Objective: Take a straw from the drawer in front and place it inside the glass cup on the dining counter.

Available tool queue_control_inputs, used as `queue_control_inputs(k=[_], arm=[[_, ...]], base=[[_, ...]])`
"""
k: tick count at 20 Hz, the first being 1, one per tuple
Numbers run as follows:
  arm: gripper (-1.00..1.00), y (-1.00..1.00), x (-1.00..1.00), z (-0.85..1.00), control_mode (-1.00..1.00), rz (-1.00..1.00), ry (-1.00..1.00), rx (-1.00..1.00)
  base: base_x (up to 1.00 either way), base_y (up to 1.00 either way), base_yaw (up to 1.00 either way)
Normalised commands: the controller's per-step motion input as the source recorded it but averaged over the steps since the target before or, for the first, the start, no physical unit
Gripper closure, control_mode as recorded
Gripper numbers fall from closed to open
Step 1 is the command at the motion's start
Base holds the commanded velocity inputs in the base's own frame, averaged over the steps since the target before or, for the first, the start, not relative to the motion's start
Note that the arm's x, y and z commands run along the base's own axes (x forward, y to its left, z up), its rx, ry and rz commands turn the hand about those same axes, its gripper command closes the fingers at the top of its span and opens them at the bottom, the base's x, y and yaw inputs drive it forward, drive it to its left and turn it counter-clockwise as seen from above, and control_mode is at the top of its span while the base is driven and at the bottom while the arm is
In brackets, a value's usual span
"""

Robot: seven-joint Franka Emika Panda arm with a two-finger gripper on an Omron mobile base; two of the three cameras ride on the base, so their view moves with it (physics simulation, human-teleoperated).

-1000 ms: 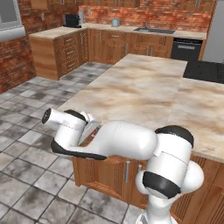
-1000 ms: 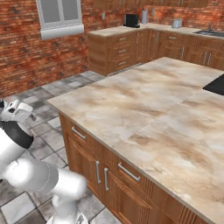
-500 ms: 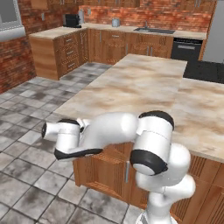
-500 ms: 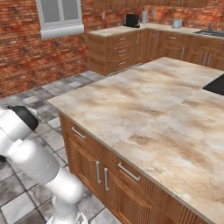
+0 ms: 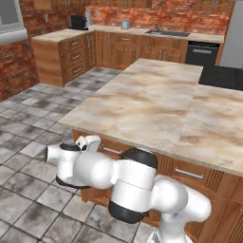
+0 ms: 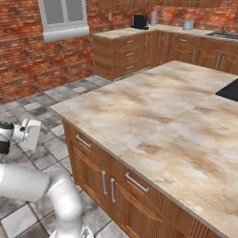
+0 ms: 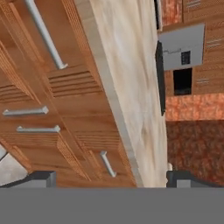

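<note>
The dining counter (image 5: 152,104) (image 6: 153,116) is a beige marbled island top on reddish-brown cabinets. Under its near edge the drawer (image 6: 86,148) is shut, its silver bar handle (image 6: 83,142) (image 7: 43,33) level along the front. My gripper (image 5: 90,141) (image 6: 36,135) hangs at the island's left corner, at drawer height and a short way off the front. It is open in the hand view (image 7: 112,177), fingertips (image 7: 41,178) wide apart with nothing between them. The straw is hidden. The glass cup is out of view.
A second drawer handle (image 6: 137,182) (image 7: 107,164) lies further along the same front, above two cabinet doors with vertical handles (image 6: 108,186). A black cooktop (image 5: 223,76) (image 7: 159,78) is set into the far end of the top. Grey tiled floor (image 6: 42,158) lies left of the island.
The arm has folded in front of the base and the hand has sunk lower, toward the drawer front. The jaws have stayed wide open.
</note>
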Motion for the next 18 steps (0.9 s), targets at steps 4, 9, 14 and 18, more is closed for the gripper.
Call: queue_control_inputs(k=[4,9,14,18], arm=[[-1.0,0.0,0.18,-0.35,-1.0,0.0,-0.03,-0.15],[-1.0,0.0,0.28,-0.25,-1.0,0.0,-0.01,-0.13],[-1.0,-0.04,0.27,-0.25,-1.0,0.0,0.0,-0.07],[-1.0,-0.14,0.25,-0.27,-1.0,0.07,0.0,-0.01]], base=[[0.0,0.0,0.0],[0.0,0.0,0.0],[0.0,0.0,0.0],[0.0,0.0,0.0]])
